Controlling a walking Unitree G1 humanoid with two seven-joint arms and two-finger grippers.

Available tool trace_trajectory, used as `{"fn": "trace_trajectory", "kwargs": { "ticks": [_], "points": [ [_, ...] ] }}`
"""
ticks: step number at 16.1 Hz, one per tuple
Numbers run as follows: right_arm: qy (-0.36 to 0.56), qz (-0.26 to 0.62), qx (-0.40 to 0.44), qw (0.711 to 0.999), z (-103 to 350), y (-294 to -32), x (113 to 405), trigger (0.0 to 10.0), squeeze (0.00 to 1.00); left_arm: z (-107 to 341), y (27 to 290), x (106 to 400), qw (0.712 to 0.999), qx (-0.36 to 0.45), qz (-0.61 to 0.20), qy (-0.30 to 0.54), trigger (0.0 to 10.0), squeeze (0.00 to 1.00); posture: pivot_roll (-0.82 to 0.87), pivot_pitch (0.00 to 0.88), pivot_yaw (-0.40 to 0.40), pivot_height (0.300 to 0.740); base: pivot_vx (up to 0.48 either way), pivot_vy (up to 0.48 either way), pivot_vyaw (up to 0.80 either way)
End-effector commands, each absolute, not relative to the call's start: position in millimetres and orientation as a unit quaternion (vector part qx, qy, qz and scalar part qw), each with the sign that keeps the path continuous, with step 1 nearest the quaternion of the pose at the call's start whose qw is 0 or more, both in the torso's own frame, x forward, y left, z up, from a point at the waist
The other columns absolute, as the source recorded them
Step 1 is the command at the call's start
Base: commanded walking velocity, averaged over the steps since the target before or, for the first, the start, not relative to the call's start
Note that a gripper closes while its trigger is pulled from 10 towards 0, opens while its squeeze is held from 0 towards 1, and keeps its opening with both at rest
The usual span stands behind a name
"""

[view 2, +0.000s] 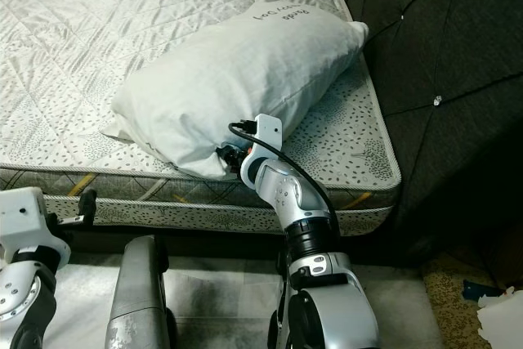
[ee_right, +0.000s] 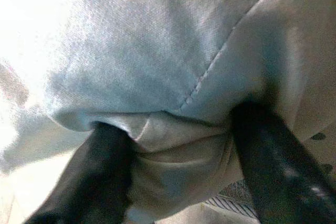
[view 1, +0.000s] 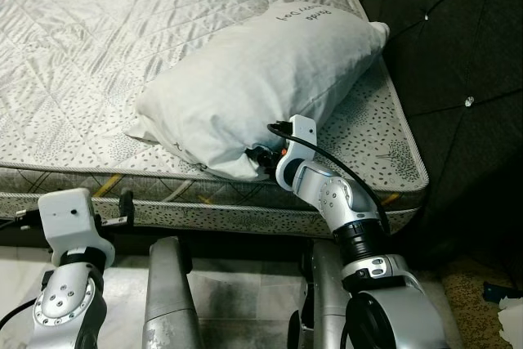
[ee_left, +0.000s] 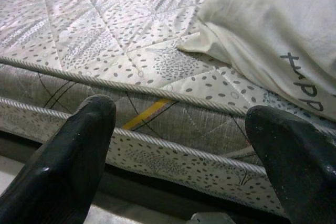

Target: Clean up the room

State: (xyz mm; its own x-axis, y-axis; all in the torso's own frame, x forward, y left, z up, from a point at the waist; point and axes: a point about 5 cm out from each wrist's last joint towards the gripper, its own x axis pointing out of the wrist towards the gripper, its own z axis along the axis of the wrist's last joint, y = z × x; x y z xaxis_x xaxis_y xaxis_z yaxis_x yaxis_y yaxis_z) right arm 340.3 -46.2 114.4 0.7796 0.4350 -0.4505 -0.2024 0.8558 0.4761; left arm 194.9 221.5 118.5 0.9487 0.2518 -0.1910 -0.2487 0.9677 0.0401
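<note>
Right gripper [ee_right: 178,166] pinches the pillow's [view 1: 253,79] near edge (fabric bunched between fingers) on the mattress [view 1: 98,55].

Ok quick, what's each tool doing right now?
Left tool: open, empty, facing the mattress edge.
Right tool: closed on the pillow fabric.

Bedroom in home. Bare quilted mattress [view 1: 163,46], grey leaf-and-dot print, corded piping along edge, no sheet. White pillow [view 1: 253,79] lying on mattress near its corner, handwriting in dark marker on case. Dark tufted padded wall panel [view 1: 458,55] with shiny studs just beside mattress on robot's right. Pale floor [view 1: 237,284] below bed edge; bit of patterned rug [view 1: 482,284] at lower right
</note>
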Motion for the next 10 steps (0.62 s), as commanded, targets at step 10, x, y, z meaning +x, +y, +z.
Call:
{"fn": "trace_trajectory", "kwargs": {
  "ticks": [10],
  "points": [
    [0.189, 0.195, 0.188, 0.944, 154.9, -27.4, 363.1, 0.0, 0.0, 115.3, 221.5, 207.3, 0.987, 0.004, 0.128, 0.095, 10.0, 0.0, 0.05, 0.014, -0.032, 0.511, 0.0, 0.0, 0.0]
  ]
}}
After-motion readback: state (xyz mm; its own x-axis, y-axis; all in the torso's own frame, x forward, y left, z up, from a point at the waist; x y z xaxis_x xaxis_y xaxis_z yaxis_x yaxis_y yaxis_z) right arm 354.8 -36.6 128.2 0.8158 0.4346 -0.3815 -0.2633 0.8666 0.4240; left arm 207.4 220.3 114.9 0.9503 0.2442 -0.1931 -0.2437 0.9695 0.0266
